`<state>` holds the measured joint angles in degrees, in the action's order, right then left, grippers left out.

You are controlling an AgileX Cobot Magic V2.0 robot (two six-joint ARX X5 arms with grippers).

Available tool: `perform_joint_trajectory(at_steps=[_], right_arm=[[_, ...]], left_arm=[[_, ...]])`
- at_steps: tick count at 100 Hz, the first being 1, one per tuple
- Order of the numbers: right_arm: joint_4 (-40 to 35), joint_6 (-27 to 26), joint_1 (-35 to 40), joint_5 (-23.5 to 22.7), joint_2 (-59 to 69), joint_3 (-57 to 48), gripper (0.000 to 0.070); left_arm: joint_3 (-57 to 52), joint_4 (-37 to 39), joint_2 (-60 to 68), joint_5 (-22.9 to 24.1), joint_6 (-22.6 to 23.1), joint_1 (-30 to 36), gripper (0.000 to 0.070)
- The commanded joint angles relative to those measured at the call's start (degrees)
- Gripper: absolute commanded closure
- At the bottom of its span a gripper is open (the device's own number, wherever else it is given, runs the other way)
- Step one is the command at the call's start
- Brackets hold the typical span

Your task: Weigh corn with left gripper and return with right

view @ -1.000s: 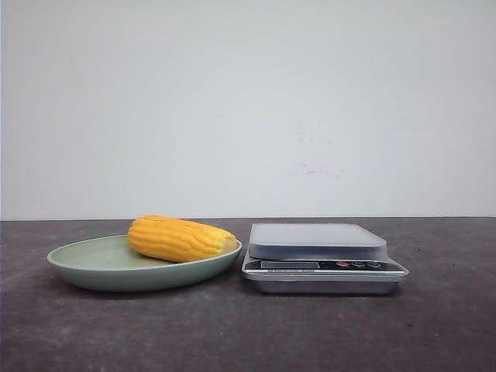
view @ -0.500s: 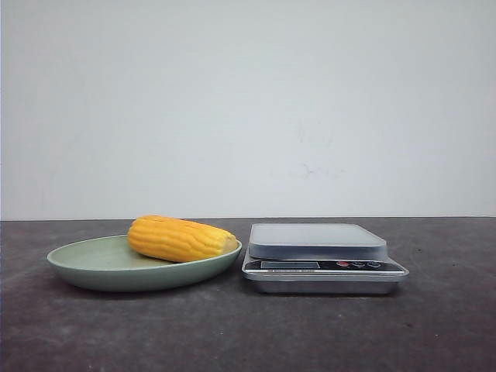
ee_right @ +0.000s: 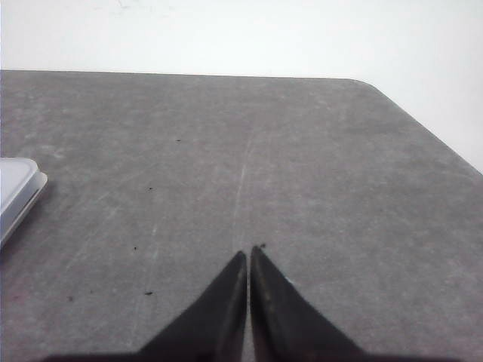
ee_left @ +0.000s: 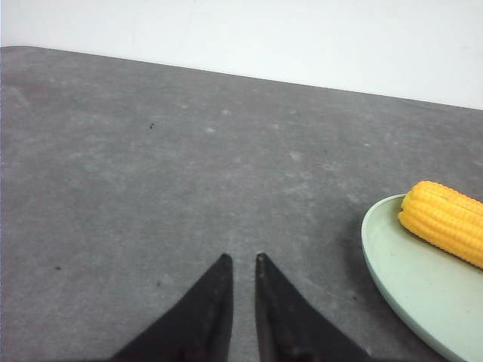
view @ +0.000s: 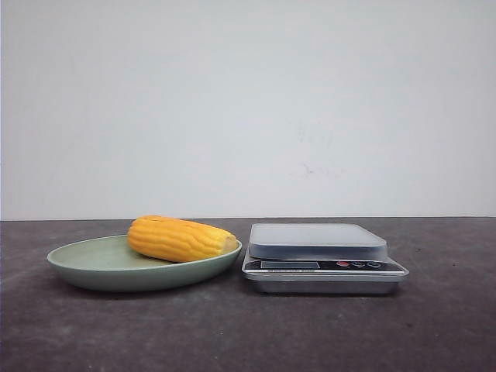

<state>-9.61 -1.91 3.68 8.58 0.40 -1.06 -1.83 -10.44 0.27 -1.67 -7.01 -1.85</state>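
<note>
The corn lies on its side in the green plate, toward the plate's right half, with its pale cut end facing the scale. It also shows in the left wrist view, lying in the plate. My left gripper hovers over bare table beside the plate, empty, its jaws a narrow gap apart. My right gripper is over bare table on the other side of the scale, jaws together and empty. Neither gripper shows in the front view.
A silver kitchen scale with a flat grey platform stands just right of the plate, almost touching it. Its corner shows in the right wrist view. A white wall runs behind the dark grey table, whose rounded far corner is in view.
</note>
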Motion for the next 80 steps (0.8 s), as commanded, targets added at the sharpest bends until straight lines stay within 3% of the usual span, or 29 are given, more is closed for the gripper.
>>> perform_joint_trajectory(at_steps=[1, 61, 80], right_arm=[[0.59, -0.66, -0.07, -0.11, -0.17, 0.31, 0.0694], [0.57, -0.76, -0.07, 0.02, -0.17, 0.28, 0.0694], [0.28, -1.42, -0.07, -4.2, -0.17, 0.31, 0.0694]], left_arm=[[1.03, -0.28, -0.09, 0.0, 0.33, 0.04, 0.0689], [1.03, 1.77, -0.09, 0.07, -0.13, 0.04, 0.0689], [1.03, 1.33, -0.02, 0.94, 0.07, -0.02, 0.0689]])
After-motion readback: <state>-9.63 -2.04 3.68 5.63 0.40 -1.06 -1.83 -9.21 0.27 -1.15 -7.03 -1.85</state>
